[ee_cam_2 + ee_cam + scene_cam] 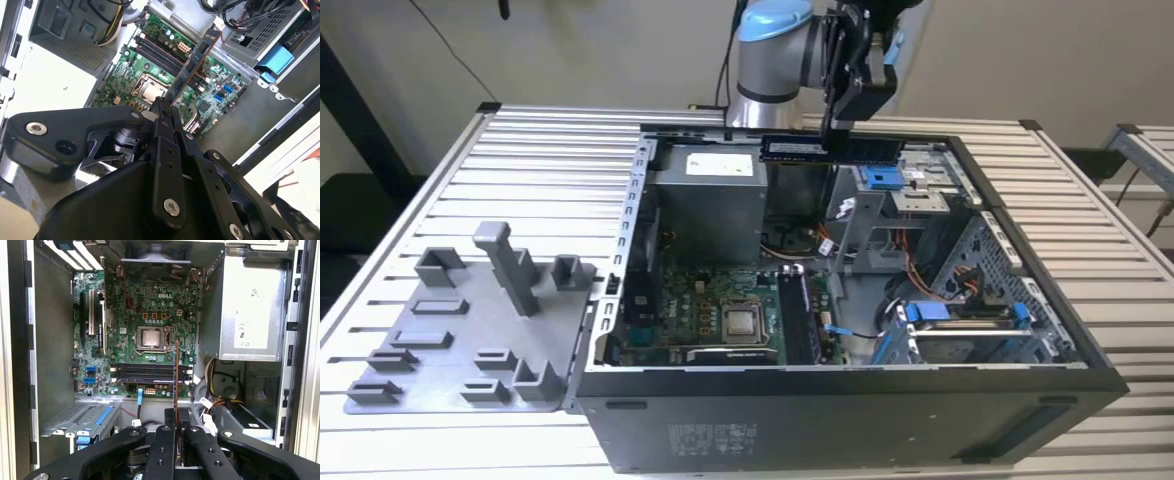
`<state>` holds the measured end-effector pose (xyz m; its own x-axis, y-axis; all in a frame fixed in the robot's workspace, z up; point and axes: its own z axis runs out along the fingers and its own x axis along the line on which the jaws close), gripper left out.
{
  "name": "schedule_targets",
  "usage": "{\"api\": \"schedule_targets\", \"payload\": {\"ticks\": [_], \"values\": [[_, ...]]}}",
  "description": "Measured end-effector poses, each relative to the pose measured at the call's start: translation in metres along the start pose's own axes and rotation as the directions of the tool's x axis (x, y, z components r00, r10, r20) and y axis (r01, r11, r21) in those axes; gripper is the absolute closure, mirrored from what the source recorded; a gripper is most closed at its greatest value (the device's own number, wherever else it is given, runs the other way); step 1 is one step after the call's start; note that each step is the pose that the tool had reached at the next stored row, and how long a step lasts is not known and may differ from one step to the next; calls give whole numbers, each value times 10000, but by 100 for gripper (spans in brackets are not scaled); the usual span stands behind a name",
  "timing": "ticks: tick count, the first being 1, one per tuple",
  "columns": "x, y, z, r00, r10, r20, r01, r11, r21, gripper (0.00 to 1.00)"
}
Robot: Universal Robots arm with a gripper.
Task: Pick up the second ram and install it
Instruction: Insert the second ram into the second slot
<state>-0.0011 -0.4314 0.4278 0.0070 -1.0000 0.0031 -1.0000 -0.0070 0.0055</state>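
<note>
Slatted metal table (440,190) carries the open case (854,420); jaws clench the thin flat ram (794,149).

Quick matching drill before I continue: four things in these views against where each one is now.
1 thin blue ram stick
2 grey plastic parts fixture
3 silver processor socket
4 grey metal power supply box

A on the green motherboard
B on the slatted table
C clamped in the black gripper
D inside the black case, beside the motherboard

Pairs: 1-C, 2-B, 3-A, 4-D
</note>
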Motion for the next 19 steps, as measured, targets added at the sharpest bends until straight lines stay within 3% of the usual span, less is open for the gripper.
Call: {"api": "schedule_targets", "payload": {"ticks": [8, 19], "values": [[-1, 0, 0, 10000, 8, 0, -8, 10000, 0, 86], [-1, 0, 1, 9994, 360, 2, -360, 9994, -1, 86]]}}
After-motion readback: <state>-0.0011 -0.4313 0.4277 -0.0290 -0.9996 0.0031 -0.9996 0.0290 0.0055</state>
